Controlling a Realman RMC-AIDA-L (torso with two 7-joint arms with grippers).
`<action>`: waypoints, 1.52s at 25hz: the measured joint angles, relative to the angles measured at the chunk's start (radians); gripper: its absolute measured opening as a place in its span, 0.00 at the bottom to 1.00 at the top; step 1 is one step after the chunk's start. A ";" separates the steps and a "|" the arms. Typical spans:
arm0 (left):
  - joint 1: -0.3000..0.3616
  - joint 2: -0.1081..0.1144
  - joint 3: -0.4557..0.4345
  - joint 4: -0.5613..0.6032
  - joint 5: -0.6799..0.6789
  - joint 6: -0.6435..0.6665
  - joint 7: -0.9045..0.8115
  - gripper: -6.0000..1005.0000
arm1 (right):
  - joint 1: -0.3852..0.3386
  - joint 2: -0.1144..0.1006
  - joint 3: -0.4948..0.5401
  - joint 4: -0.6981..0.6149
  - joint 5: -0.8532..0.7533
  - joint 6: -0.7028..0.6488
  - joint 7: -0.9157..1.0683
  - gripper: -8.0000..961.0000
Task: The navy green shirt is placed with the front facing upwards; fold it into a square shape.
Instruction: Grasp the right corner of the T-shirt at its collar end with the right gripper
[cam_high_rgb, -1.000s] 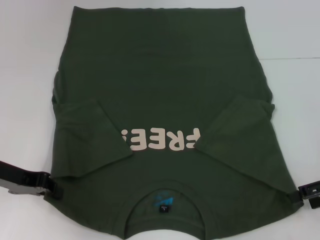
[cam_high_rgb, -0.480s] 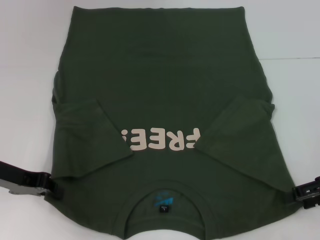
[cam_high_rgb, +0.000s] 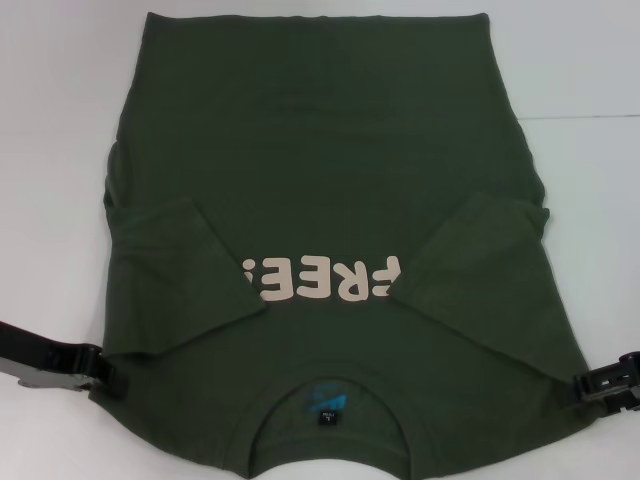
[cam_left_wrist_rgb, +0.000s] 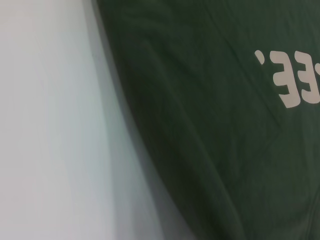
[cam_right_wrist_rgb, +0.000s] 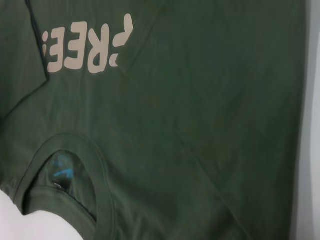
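Observation:
The navy green shirt (cam_high_rgb: 320, 160) lies flat on the white table, front up, with its collar (cam_high_rgb: 330, 385) toward me and the cream "FREE!" print (cam_high_rgb: 320, 280) upside down. Both short sleeves are folded in over the chest. My left gripper (cam_high_rgb: 105, 375) sits at the shirt's near left shoulder edge, touching the cloth. At the near right shoulder edge is my right gripper (cam_high_rgb: 585, 385). The left wrist view shows the shirt (cam_left_wrist_rgb: 210, 125) beside bare table. Collar and print fill the right wrist view of the shirt (cam_right_wrist_rgb: 200, 125).
The white table (cam_high_rgb: 50, 100) shows on both sides of the shirt and beyond its hem at the far end. A faint seam line in the table runs off to the far right (cam_high_rgb: 590, 115).
My right gripper has moved inward to the left, up to the shirt's right shoulder edge. The left gripper and the shirt have stayed put.

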 joint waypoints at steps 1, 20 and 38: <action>0.000 0.000 0.000 0.000 0.000 0.000 0.000 0.08 | 0.000 0.002 0.000 0.000 0.000 0.002 0.000 0.90; 0.000 0.000 0.000 0.000 -0.002 -0.002 0.003 0.09 | -0.002 0.017 0.012 0.012 0.005 0.027 -0.002 0.90; -0.004 0.000 -0.002 0.000 -0.005 -0.004 0.011 0.10 | -0.014 0.018 0.020 0.070 0.073 0.052 -0.004 0.90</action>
